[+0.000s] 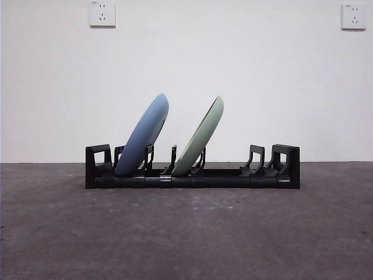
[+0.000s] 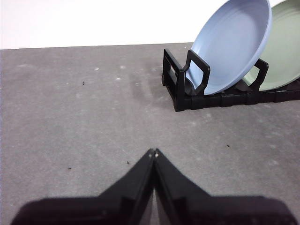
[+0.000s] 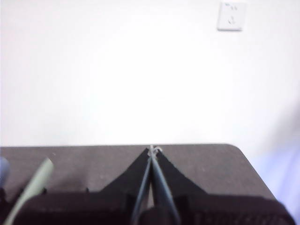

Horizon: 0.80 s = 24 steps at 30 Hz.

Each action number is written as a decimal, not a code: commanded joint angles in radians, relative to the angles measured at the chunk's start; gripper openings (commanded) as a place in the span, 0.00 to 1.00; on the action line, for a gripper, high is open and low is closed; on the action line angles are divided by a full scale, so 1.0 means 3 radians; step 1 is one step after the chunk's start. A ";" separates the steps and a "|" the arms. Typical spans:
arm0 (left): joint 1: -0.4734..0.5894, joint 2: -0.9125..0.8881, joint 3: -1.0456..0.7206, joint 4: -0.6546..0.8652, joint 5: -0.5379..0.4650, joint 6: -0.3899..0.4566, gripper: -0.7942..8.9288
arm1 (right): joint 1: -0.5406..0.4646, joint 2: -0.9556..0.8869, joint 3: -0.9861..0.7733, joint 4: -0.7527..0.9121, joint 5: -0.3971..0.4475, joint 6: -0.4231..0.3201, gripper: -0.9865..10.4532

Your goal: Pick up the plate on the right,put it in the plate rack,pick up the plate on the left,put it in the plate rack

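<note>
The left gripper (image 2: 153,152) is held low over the grey table (image 2: 84,122), jaws pressed together on nothing, well short of the plate rack (image 2: 220,98). The right gripper (image 3: 153,149) is likewise closed and empty, aimed across the table edge at the white wall (image 3: 117,70). Neither is seen from the front. In the plate rack (image 1: 192,175) the blue plate (image 1: 143,137) and the green plate (image 1: 200,137) are seated in neighbouring slots, both tilted rightward. Two wall sockets (image 1: 102,13) are mounted high.
</note>
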 commanded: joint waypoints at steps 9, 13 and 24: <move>0.0013 -0.0003 -0.0033 0.0027 0.0000 -0.0033 0.08 | -0.0116 -0.1300 -0.2469 0.0947 -0.0008 0.0132 0.09; 0.0013 -0.0003 -0.0033 0.0027 0.0000 -0.0033 0.08 | -0.0116 -0.1625 -0.3051 0.1122 -0.0009 0.0256 0.09; 0.0013 -0.0003 -0.0033 0.0027 0.0000 -0.0033 0.08 | -0.0116 -0.1946 -0.3747 0.1266 -0.0022 0.0348 0.09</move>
